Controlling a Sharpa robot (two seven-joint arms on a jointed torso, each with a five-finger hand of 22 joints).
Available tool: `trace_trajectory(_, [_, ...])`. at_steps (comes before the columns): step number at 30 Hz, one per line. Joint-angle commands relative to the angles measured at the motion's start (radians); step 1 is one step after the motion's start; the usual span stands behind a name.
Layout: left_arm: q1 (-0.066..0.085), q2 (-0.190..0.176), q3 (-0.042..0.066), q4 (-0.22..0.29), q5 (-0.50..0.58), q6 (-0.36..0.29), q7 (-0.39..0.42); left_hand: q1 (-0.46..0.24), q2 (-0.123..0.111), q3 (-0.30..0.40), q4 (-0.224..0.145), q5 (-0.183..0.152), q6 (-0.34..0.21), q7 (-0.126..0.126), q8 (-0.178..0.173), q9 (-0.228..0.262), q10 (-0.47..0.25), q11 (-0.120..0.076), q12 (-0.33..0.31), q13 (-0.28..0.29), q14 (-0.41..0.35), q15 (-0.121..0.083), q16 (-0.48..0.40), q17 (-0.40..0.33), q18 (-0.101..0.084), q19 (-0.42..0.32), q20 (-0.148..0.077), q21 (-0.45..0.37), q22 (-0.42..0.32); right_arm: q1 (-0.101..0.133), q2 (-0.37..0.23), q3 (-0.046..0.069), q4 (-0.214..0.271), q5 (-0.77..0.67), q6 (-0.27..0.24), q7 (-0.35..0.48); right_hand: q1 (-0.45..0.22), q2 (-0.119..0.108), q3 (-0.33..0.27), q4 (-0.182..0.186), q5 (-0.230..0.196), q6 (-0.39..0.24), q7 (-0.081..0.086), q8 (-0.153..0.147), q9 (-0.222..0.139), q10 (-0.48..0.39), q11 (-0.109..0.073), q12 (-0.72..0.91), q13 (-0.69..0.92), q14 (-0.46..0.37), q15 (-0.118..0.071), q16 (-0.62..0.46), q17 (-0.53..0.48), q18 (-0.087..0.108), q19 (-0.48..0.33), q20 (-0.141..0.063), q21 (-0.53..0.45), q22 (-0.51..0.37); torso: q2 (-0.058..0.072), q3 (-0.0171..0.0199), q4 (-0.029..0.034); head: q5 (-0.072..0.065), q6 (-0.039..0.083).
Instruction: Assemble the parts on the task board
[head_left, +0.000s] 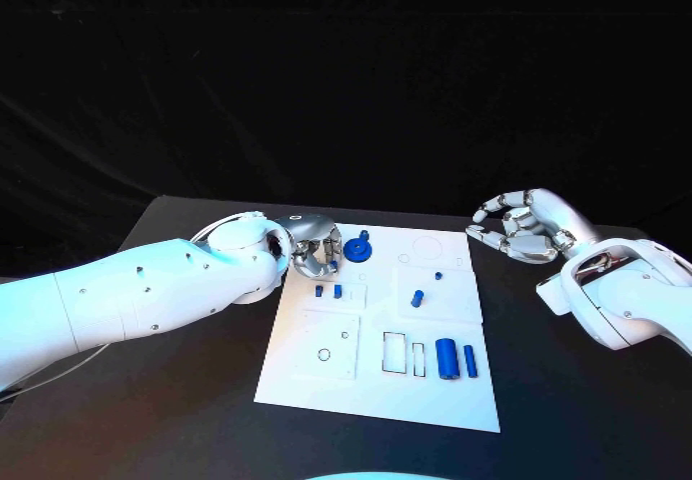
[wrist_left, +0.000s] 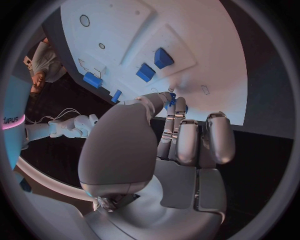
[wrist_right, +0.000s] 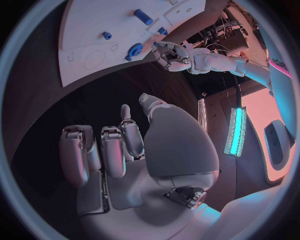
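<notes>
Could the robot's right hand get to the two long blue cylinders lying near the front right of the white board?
Probably yes. The right hand hovers empty off the white task board, and nothing lies over the two blue cylinders.

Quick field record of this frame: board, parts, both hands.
board: white task board flat on the black table
parts: blue round part at far edge; two small blocks; short peg; two cylinders near right corner
left hand: left hand at the board's far left, fingertips near the blue round part
right hand: right hand raised off the board's right, fingers curled, holding nothing
</notes>
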Motion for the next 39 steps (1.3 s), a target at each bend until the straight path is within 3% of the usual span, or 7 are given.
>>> trace_trajectory(1, [0.000, 0.005, 0.000, -0.001, 0.008, 0.029, -0.003, -0.009, 0.001, -0.001, -0.005, -0.006, 0.009, 0.000, -0.007, 0.001, 0.004, 0.000, -0.004, -0.001, -0.001, 0.001, 0.002, -0.001, -0.010, 0.007, 0.001, 0.002, -0.001, -0.001, 0.000, 0.000, 0.001, -0.012, -0.001, 0.007, 0.001, 0.002, 0.002, 0.000, 0.004, 0.001, 0.000, 0.000, 0.001, 0.004, -0.001, 0.003, 0.041, 0.074, -0.004, -0.003, 0.147, 0.017, 0.051, -0.006, -0.005, 0.201, 0.000, -0.0004, -0.0006, 0.000, 0.001])
trace_trajectory(39, [-0.002, 0.018, -0.002, -0.010, 0.030, 0.064, -0.010, -0.009, 0.002, -0.001, -0.007, -0.008, 0.012, -0.001, -0.009, 0.002, 0.010, 0.000, -0.010, -0.002, -0.004, 0.001, 0.000, -0.006, -0.009, 0.004, 0.001, -0.001, -0.004, -0.001, -0.001, 0.000, 0.003, -0.014, -0.002, 0.007, 0.001, 0.002, 0.002, 0.000, 0.004, 0.001, 0.000, 0.000, 0.001, 0.004, -0.001, 0.003, 0.041, 0.074, -0.004, -0.003, 0.147, 0.017, 0.051, -0.006, -0.005, 0.201, 0.000, -0.0012, 0.0008, 0.000, -0.002])
